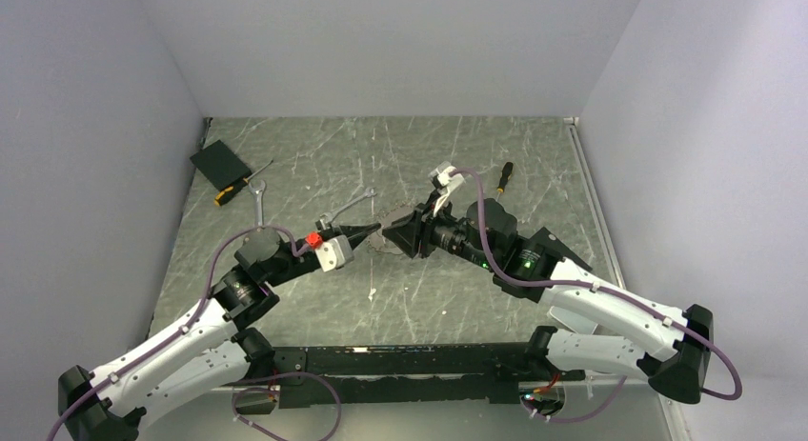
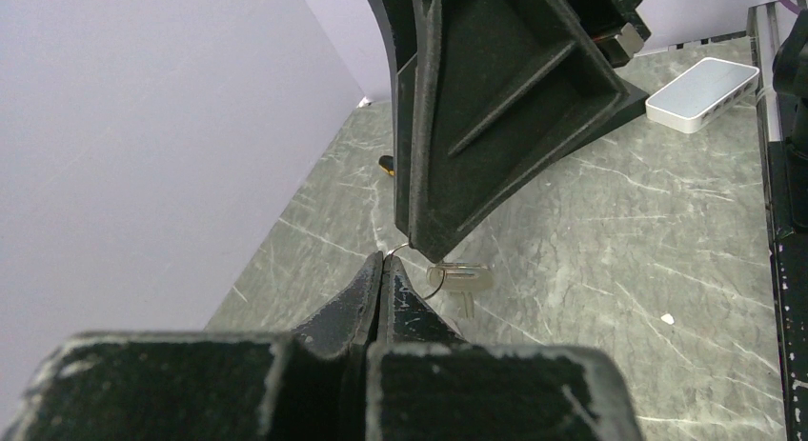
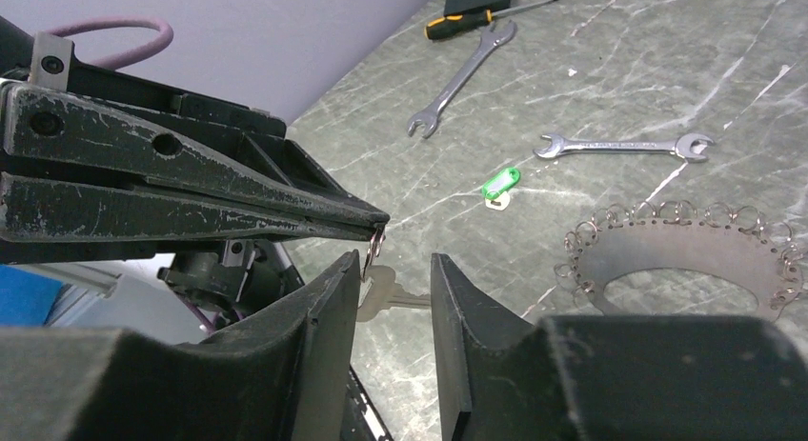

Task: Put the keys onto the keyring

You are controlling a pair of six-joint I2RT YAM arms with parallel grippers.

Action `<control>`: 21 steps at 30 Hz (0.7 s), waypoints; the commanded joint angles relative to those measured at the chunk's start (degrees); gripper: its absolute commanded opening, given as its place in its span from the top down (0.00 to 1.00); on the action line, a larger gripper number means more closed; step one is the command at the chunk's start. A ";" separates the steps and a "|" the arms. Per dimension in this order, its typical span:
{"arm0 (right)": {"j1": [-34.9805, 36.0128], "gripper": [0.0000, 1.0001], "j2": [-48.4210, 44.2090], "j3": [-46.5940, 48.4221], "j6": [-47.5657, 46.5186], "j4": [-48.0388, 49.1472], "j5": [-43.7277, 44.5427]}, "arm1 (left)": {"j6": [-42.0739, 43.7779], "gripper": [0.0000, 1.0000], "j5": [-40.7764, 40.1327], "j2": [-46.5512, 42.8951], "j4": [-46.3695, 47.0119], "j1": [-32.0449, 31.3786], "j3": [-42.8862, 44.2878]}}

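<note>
Left gripper (image 3: 379,219), shut, pinches a thin wire ring (image 3: 373,250); a small silvery key (image 3: 386,293) dangles at six o'clock. Half-open right gripper (image 3: 393,265) straddles the key, seemingly not touching; close squarely on its head.

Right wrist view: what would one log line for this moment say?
left gripper: shut, pinching small ring | silver key: hanging on ring | right gripper: open, fingers either side of key | green key: on table
</note>
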 commanded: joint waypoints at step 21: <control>0.00 0.97 2.19 3.14 2.48 2.99 -0.63 | -2.84 1.00 0.64 -2.04 3.67 -0.36 -0.75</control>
